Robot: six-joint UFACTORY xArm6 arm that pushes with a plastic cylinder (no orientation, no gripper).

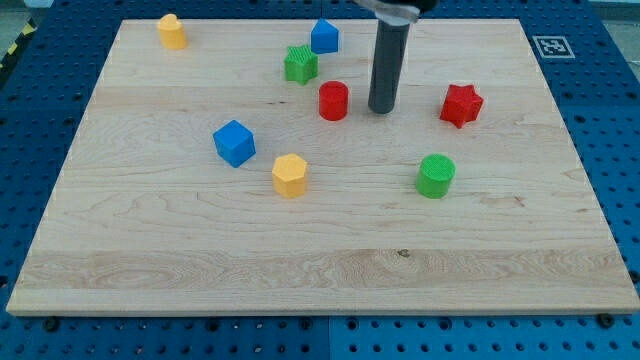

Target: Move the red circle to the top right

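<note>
- Nearest the view's bottom, the worktop (320, 280) is bare wood; nothing relevant to the task lies there.
- Next up, we note a green cylinder (435, 175) at the view's right of centre, a yellow hexagonal block (289, 175) left of centre, and a blue cube (234, 142) further to the view's left.
- In the middle band, the red circle (333, 100) stands near the board's centre line, well apart from the top right corner. We judge the task barely begun: the block has the whole run to the view's right and top left to travel.
- Our tip (381, 109) rests just beside the red circle, on its right, with a narrow gap visible. The tool is a plain rod with no jaws, so it neither opens nor closes and grips nothing.
- We judge the tip is on the wrong side for a rightward push; it would need to pass round to the circle's left or lower left.
- A red star (461, 105) sits to the view's right, close to the likely path, a possible obstruction.
- Farther back: a green star (300, 64), a blue house-shaped block (324, 37), and a yellow block (172, 31) at top left.
</note>
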